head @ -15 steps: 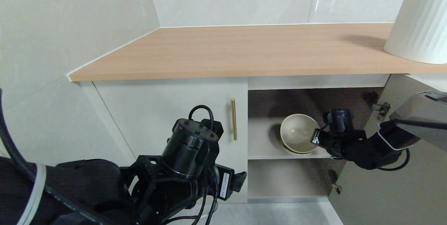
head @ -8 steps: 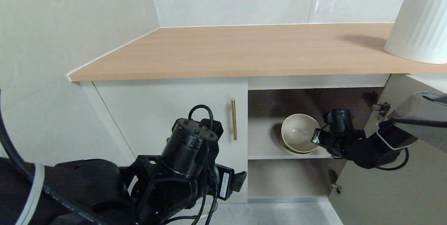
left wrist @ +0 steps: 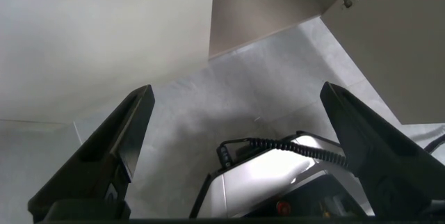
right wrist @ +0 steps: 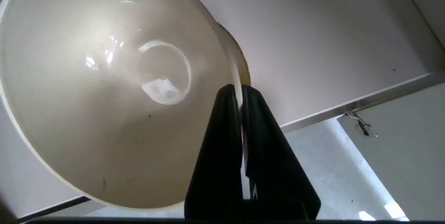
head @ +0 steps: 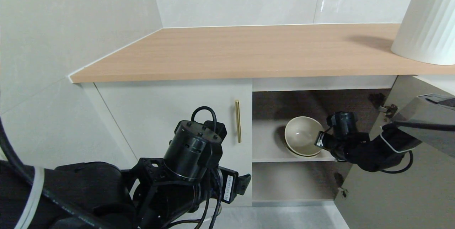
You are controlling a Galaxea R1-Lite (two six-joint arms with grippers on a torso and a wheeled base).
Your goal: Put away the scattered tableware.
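Observation:
A cream bowl [head: 300, 136] hangs tilted in the open cabinet, its inside facing out. My right gripper [head: 319, 143] is shut on its rim; in the right wrist view the gripper [right wrist: 241, 147] has one finger on each side of the bowl's [right wrist: 118, 92] wall. Under it a second bowl [head: 299, 154] rests on the upper shelf [head: 265, 147], its edge [right wrist: 237, 51] peeking out behind the held one. My left gripper [left wrist: 236, 154] is open with nothing between its fingers, low in front of the closed left door, above the floor.
The right cabinet door [head: 394, 186] stands open beside my right arm. The left door has a brass handle [head: 238, 121]. A lower shelf [head: 291, 182] lies beneath. A white ribbed container [head: 426, 19] stands on the wooden countertop [head: 231, 51] at the right.
The right gripper and the held bowl have shifted slightly to the left over the bowl on the shelf. The left arm has not moved.

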